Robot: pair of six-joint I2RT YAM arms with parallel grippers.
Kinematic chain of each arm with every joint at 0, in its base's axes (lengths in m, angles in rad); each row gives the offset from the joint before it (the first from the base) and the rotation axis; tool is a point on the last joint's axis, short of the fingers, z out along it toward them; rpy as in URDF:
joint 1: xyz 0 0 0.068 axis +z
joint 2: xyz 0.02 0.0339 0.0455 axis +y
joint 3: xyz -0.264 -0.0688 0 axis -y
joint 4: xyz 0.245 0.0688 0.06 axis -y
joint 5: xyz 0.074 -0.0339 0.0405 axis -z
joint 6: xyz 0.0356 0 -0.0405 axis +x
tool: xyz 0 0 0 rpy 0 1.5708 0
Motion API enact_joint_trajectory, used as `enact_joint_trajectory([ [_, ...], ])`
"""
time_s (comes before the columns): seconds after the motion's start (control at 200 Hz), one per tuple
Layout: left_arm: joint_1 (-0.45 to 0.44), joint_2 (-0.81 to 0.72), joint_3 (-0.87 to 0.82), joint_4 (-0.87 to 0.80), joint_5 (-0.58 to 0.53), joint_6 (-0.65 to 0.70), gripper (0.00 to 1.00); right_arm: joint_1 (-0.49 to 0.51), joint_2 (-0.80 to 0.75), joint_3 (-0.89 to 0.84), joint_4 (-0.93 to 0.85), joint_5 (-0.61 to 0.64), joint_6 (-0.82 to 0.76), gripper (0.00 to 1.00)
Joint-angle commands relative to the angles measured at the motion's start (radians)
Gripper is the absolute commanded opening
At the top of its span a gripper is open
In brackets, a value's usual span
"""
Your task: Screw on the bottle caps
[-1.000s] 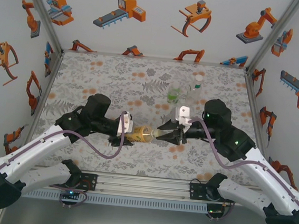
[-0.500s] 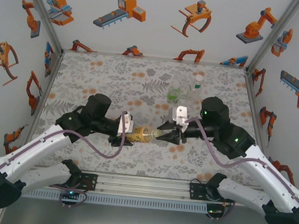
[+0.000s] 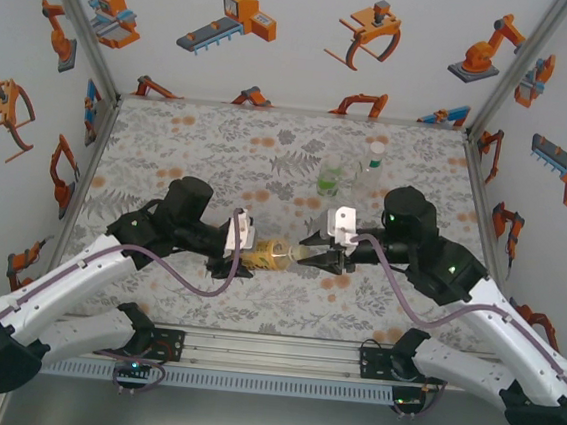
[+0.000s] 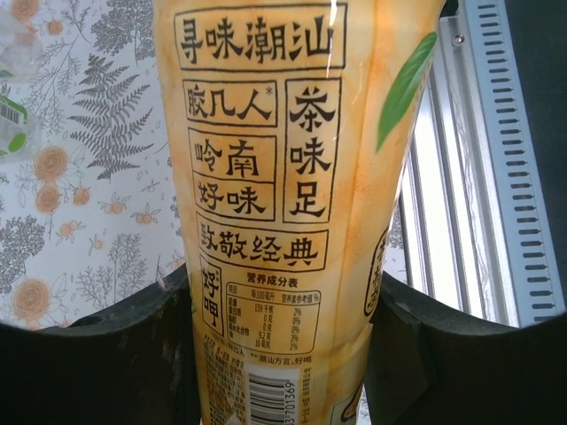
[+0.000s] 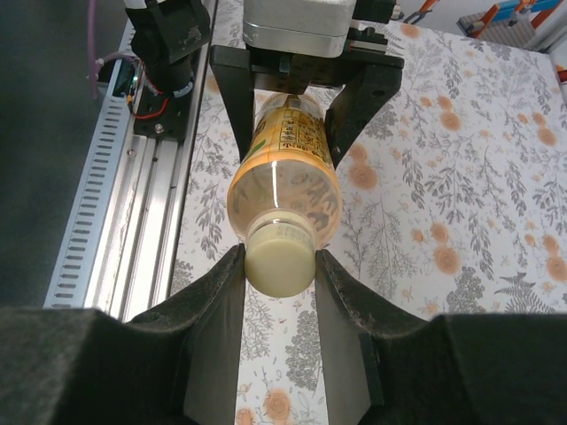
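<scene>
The amber bottle (image 3: 267, 257) hangs tilted, neck end up, above the table (image 3: 169, 151), at about 6 o'clock from the table's middle, with its neck pointing to 3 o'clock. The left gripper (image 3: 247, 257) is clamped around the labelled body and has barely stirred over the last second. The right gripper (image 3: 311, 259) has its jaws pressed on the pale cap (image 5: 279, 266) at the bottle's mouth. Its wrist has rolled: the white block (image 3: 344, 221) on it slid a little towards 9 o'clock, then came back and dropped lower. This looks like a twist being put on the cap while the other arm holds the bottle against it, so the cap is probably part-way threaded; how tight it is cannot be told. The green bottle (image 3: 330, 180) and the slim clear bottle (image 3: 370, 176) stand together at 1 o'clock, well apart from both grippers
</scene>
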Motion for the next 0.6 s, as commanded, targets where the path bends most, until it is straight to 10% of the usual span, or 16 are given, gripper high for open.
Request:
enact_joint_trajectory([
  [0.0,0.0,0.005,0.04,0.032,0.037,-0.03,0.0,0.012,-0.019,0.0,0.001,-0.014,-0.024,0.0],
  [0.596,0.003,-0.02,0.034,0.046,0.022,-0.035,0.0,0.018,0.037,0.016,0.016,-0.008,0.09,0.0],
])
